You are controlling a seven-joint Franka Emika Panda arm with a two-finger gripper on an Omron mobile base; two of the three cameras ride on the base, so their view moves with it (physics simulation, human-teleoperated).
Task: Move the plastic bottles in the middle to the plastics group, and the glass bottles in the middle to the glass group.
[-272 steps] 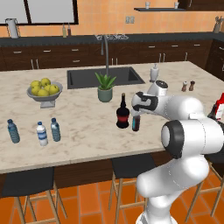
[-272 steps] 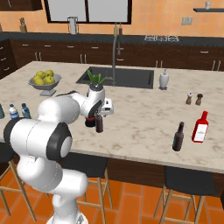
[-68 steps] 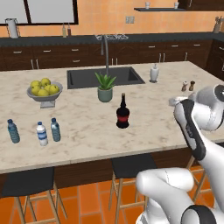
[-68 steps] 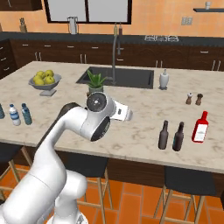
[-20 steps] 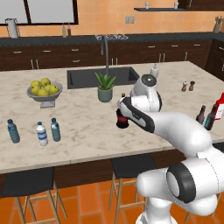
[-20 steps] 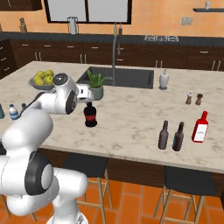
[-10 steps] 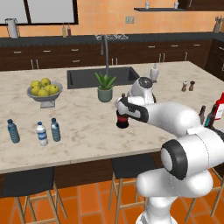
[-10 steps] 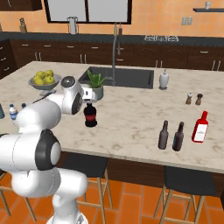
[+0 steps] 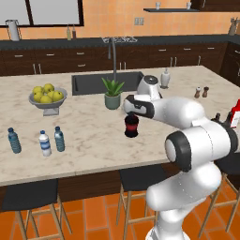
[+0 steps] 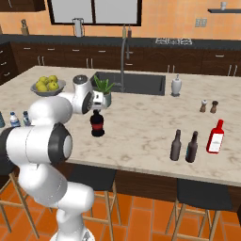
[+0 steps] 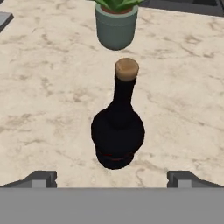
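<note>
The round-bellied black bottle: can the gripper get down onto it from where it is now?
Probably yes. The gripper is open above the round-bellied black bottle, its fingertips spread wider than the belly. The potted plant stands apart behind the bottle, and nothing else crowds it.

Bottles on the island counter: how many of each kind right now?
Small water bottles: 3
Dark bottles: 3, one round-bellied, two slim
Red bottle: 1
Total: 7
</note>
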